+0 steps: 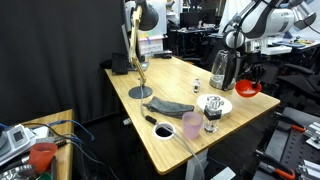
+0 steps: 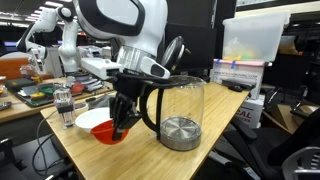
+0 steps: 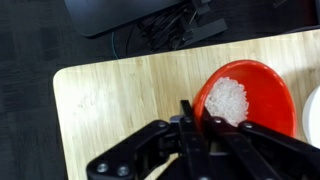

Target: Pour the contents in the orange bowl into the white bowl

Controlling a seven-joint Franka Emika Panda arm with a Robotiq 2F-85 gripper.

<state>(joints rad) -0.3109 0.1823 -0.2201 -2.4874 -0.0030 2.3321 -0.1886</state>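
The orange bowl (image 3: 245,95) is glossy red-orange and holds a heap of white grains. My gripper (image 3: 195,122) is shut on its rim, one finger inside and one outside. In both exterior views the orange bowl (image 1: 246,89) (image 2: 110,133) is held just above the table edge, clearly tilted. The white bowl (image 2: 90,120) sits on the table right beside it; it also shows in an exterior view (image 1: 216,103). A sliver of its white rim (image 3: 315,115) shows at the right edge of the wrist view.
A clear glass kettle (image 2: 178,113) stands close to the gripper, dark in an exterior view (image 1: 221,70). A translucent pink cup (image 1: 192,125), a clear glass (image 1: 211,121), a dark cloth (image 1: 170,107), a lamp base (image 1: 141,92) and a small bottle (image 2: 65,104) stand on the wooden table (image 3: 120,95).
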